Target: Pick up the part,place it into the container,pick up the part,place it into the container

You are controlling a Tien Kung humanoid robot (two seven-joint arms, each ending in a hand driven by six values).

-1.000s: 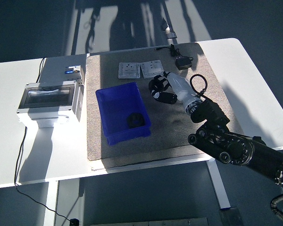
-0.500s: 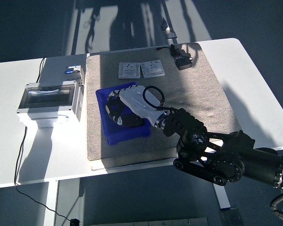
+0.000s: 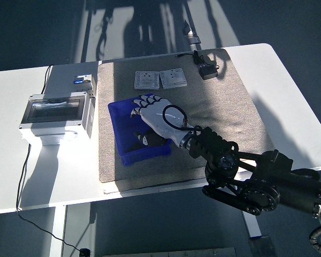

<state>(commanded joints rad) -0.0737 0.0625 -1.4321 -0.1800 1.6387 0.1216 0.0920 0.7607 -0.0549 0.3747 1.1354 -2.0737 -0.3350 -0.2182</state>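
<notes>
While right hand (image 3: 152, 112) hangs over blue container (image 3: 119, 131), a drop looks just made.
White table (image 3: 289, 85) carries grey mat (image 3: 219, 112); container sits at mat's left side, beside grey box (image 3: 56, 115); right hand spreads its fingers flat above it, gripping nothing; dark part (image 3: 144, 140) lies inside container under the palm; whether it's one part or two, can't tell; two flat white plates (image 3: 160, 79) rest on mat beyond container; left hand not visible.
</notes>
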